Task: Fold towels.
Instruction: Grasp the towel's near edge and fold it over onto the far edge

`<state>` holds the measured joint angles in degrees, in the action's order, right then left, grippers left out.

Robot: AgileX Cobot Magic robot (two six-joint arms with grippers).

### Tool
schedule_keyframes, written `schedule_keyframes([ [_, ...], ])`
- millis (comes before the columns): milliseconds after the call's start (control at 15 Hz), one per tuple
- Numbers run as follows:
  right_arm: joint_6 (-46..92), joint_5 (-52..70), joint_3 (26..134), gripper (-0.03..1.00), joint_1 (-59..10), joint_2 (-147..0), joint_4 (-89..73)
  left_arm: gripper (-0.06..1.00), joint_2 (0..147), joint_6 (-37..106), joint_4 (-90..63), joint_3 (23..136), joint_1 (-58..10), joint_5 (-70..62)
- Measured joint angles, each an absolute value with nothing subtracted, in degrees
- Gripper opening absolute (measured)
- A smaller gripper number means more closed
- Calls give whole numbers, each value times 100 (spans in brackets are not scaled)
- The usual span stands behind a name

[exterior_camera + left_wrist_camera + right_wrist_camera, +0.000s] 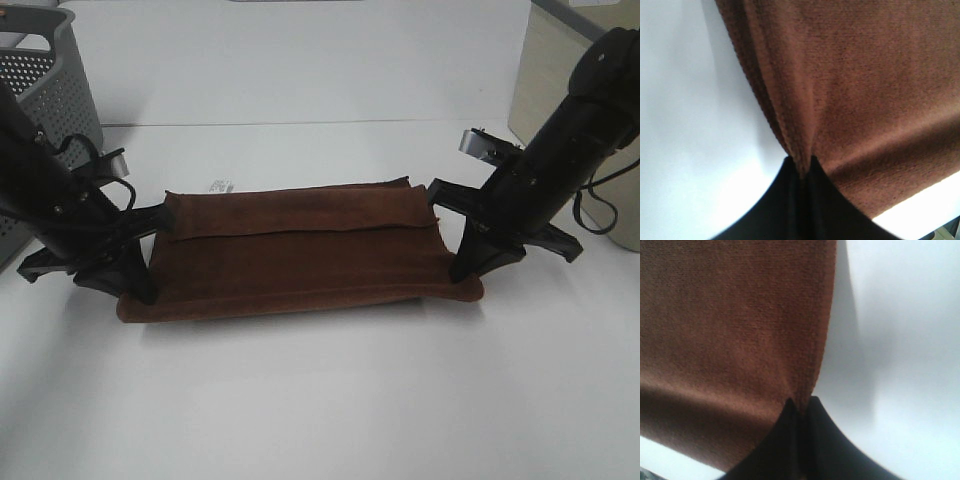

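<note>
White worktop (pixel 320 400) holds a partly folded reddish-brown towel (pixel 300 260), its long axis running from arm to arm, with left fingers (pixel 785 205) clamped on the towel's left short end and right fingers (pixel 785 445) clamped on its right end, both equally near.

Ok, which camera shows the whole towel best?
Exterior high: it alone shows the whole towel, partly folded, with both ends held. The wrist views show only close-up cloth pinched by the left gripper and right gripper.
</note>
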<state>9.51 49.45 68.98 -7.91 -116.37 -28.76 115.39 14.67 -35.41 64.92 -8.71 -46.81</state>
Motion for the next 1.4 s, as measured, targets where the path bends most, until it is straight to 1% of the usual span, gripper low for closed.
schedule_keyframes([
  [200, 1008, 4968, 6669, 0, -791, -11511, -2882, 1, 11362, 1473, -3564, 6377, -871, -4698],
  [400, 1140, 4956, 6881, 0, -791, -11488, -2859, 1, 11173, 1163, -3587, 6830, -871, -4698],
  [533, 1163, 4950, 7363, 0, -791, -11494, -2819, 1, 11219, 894, -3575, 7202, -871, -4681],
  [733, 1152, 5059, 8377, 0, -791, -11757, -2796, 1, 11459, 487, -3369, 7723, -871, -4578],
  [867, 1106, 5071, 9099, 0, -791, -12187, -2796, 1, 11728, 378, -3249, 8073, -871, -4183],
  [1000, 1106, 5076, 9557, 0, -791, -12605, -2790, 1, 11958, 309, -3249, 8188, -871, -3839],
  [1067, 1106, 5076, 9620, 0, -791, -12702, -2790, 1, 12021, 286, -3249, 8193, -871, -3736],
  [1133, 1100, 5071, 9786, 0, -791, -12955, -2785, 3, 12215, 269, -3249, 8193, -871, -3489],
  [1200, 1100, 5071, 9838, 0, -791, -13086, -2779, 7, 12330, 264, -3249, 8199, -871, -3323],
  [1267, 1100, 5065, 9855, 5, -791, -13201, -2773, 17, 12405, 258, -3249, 8199, -871, -3180],
  [1333, 1100, 5053, 9855, 16, -791, -13275, -2773, 30, 12427, 258, -3249, 8199, -871, -3054],
  [1400, 1100, 5048, 9855, 36, -791, -13287, -2762, 47, 12445, 264, -3249, 8199, -871, -2985],
])
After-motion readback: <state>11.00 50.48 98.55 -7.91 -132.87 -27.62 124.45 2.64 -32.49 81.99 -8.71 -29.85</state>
